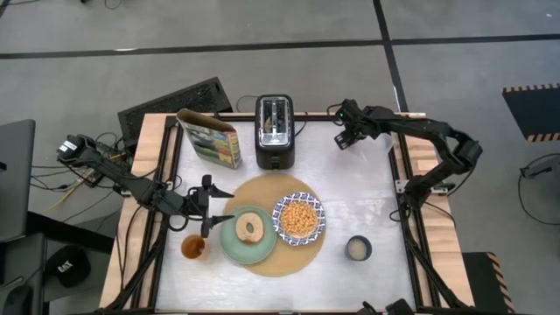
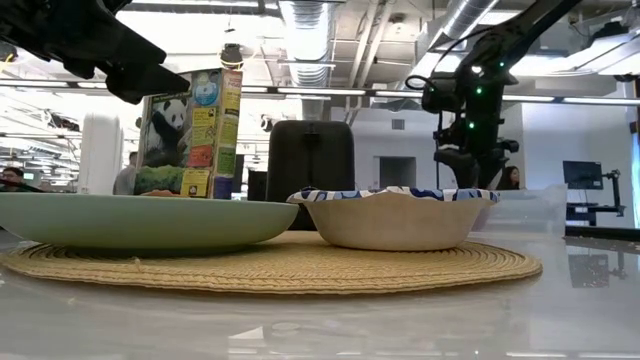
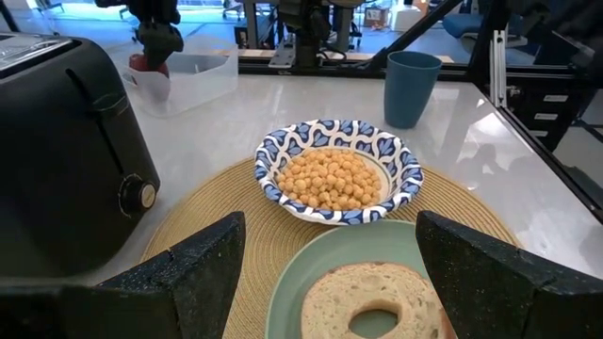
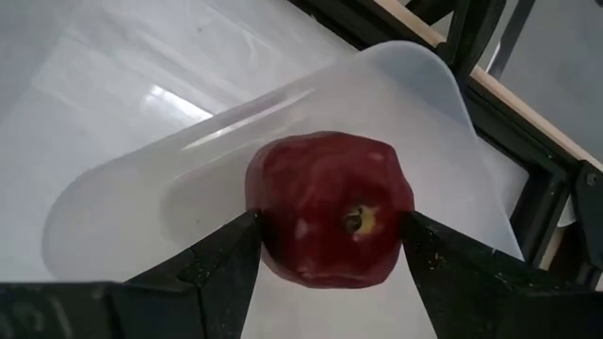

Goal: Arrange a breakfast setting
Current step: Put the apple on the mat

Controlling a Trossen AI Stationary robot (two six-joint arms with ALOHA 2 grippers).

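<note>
A: Right wrist view first. Right gripper (image 4: 330,247) has its fingers pinching the red apple (image 4: 328,209) on both flanks, stem dimple facing the camera, over a clear plastic tray (image 4: 396,85) at the far right corner of the desk (image 1: 367,197).

B: Good hold?

A: Looks it. Apple's firm, round, fairly heavy for its size, waxy skin so it can slip. Fingers sit across the widest part, which I'd call the right place. Squeeze too hard and it bruises.

B: Left side?

A: Left gripper (image 3: 330,273) hovers at the near-left edge of the tan mat (image 1: 302,256), fingers spread wide, nothing between them. Right under it: pale green plate (image 3: 311,268) with the bagel (image 3: 377,301) on it.

B: Bagel's soft, light, squashes. Take it by the outer rim if at all.

A: Agreed. Blue-and-white bowl (image 3: 337,169) sits just beside the plate on the mat, full of little round chickpeas. Stiff but breakable, spills if tilted. Rim grip only.

B: Drinks?

A: Orange-drink glass (image 1: 193,248) off the mat, left of the plate. Dark mug (image 1: 358,249) on the right, apart from the mat. Both liquid-filled, slick, keep upright. No spoon that I can see.

B: Toaster, cereal box?

A: Black toaster (image 1: 274,131) and panda cereal box (image 1: 210,137) at the back.
</note>
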